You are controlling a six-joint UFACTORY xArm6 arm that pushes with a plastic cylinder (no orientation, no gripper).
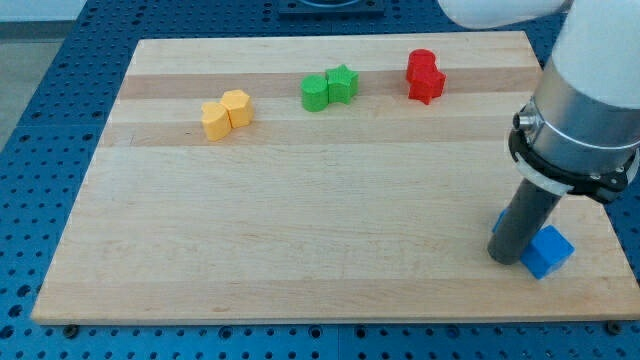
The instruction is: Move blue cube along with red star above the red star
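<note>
The blue cube [548, 251] lies near the board's bottom right corner. My tip [507, 260] rests on the board right against the cube's left side. A second blue block [499, 219] peeks out behind the rod at its left; its shape is hidden. The red star [427, 86] lies near the view's top, right of centre, touching another red block [421, 63] just above it. The red pair is far above my tip and a little to its left.
A green star [343, 82] and a green block [315, 93] touch at the top centre. Two yellow blocks [237, 107] [213, 120] touch at the top left. The wooden board [300, 240] lies on a blue perforated table. The arm's grey body covers the view's right edge.
</note>
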